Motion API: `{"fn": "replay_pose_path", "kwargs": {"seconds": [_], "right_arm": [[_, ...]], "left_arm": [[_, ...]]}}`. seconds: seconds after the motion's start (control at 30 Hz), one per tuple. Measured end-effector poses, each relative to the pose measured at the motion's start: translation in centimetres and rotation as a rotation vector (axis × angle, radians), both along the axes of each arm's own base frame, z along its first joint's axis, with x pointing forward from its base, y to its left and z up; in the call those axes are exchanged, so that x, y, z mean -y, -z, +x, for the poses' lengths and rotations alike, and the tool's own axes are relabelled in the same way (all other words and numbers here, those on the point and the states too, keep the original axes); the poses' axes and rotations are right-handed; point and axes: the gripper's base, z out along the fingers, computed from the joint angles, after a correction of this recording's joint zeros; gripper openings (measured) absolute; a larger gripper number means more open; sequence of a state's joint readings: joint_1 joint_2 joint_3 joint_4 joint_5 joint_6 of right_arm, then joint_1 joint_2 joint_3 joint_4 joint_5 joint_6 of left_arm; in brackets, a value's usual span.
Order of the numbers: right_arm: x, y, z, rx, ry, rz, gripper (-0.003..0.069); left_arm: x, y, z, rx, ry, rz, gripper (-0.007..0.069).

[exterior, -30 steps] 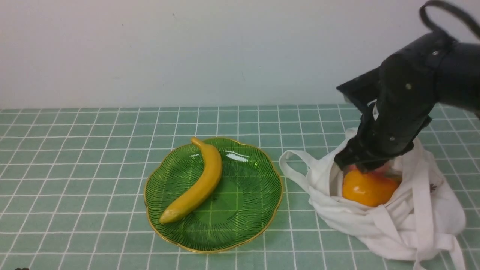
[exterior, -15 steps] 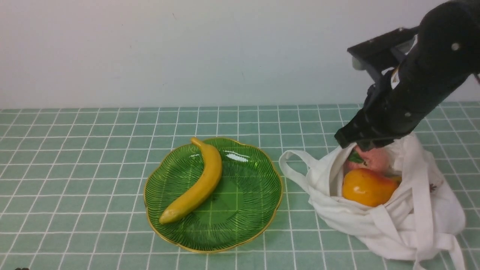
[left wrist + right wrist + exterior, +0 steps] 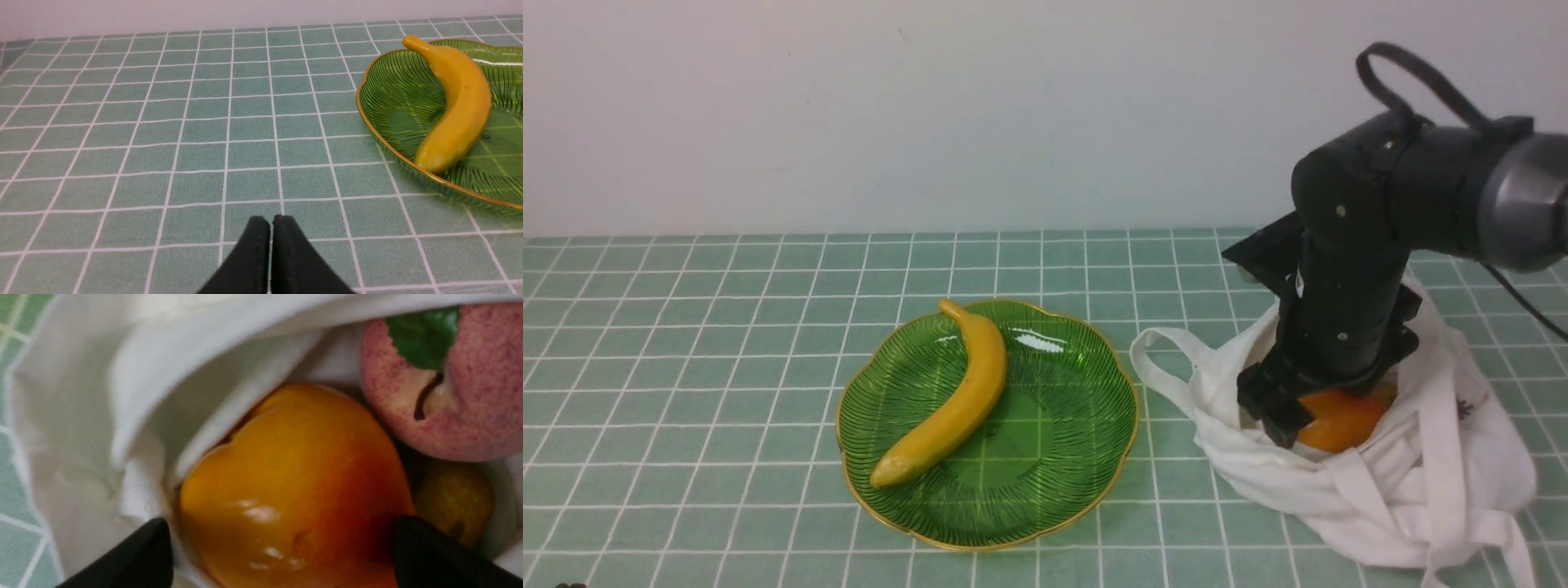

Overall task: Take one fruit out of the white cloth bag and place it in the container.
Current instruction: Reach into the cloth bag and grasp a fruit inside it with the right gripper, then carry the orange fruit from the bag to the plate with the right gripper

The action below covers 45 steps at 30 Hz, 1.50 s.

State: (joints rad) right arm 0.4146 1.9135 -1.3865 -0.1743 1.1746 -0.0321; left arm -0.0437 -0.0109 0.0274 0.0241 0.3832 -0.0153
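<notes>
The orange-yellow mango (image 3: 1342,422) (image 3: 294,490) lies inside the white cloth bag (image 3: 1421,482) (image 3: 102,416) at the right of the table. My right gripper (image 3: 1282,408) (image 3: 282,535) reaches down into the bag's mouth, open. Its fingers (image 3: 155,547) stand either side of the mango; one touches the red blush, the other sits by the cloth fold. The green glass plate (image 3: 1054,441) (image 3: 384,134) is at the centre. My left gripper (image 3: 271,222) is shut and empty, low over the tiles beside the plate; the front view does not show it.
A yellow banana (image 3: 956,400) (image 3: 457,106) lies across the plate. A pink peach with a green leaf (image 3: 449,396) and a dull yellow fruit (image 3: 453,498) sit behind the mango in the bag. The bag's strap handles (image 3: 1168,359) loop toward the plate.
The right arm rose above the bag, uncovering the peach, then dropped back in; its fingers now straddle the mango. Mango, plate and banana have not moved.
</notes>
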Motion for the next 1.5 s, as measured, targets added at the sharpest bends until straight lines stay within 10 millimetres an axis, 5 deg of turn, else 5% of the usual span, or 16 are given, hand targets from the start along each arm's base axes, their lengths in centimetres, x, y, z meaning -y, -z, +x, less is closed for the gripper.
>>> {"fn": "replay_pose_path", "kwargs": {"seconds": [0.63,0.9,0.93,1.13,1.5], "right_arm": [[0.1,0.4,0.2,-0.009,0.061,-0.033,0.0624],[0.9,-6.0,-1.6,0.158,0.113,0.064,0.0618],[1.2,-8.1,-2.3,0.218,0.113,0.095,0.0613],[2.0,-11.6,-3.8,0.329,0.106,0.135,0.0609],[2.4,-12.2,-3.8,0.374,0.090,0.096,0.0606]], "left_arm": [[0.0,0.0,0.0,0.000,0.000,0.000,-0.0008],[0.0,0.0,0.0,0.000,0.000,0.000,-0.0008],[0.0,0.0,0.0,0.000,0.000,0.000,-0.0008],[0.0,0.0,0.0,0.000,0.000,0.000,-0.0008],[0.0,0.0,0.0,0.000,0.000,0.000,-0.0008]]}}
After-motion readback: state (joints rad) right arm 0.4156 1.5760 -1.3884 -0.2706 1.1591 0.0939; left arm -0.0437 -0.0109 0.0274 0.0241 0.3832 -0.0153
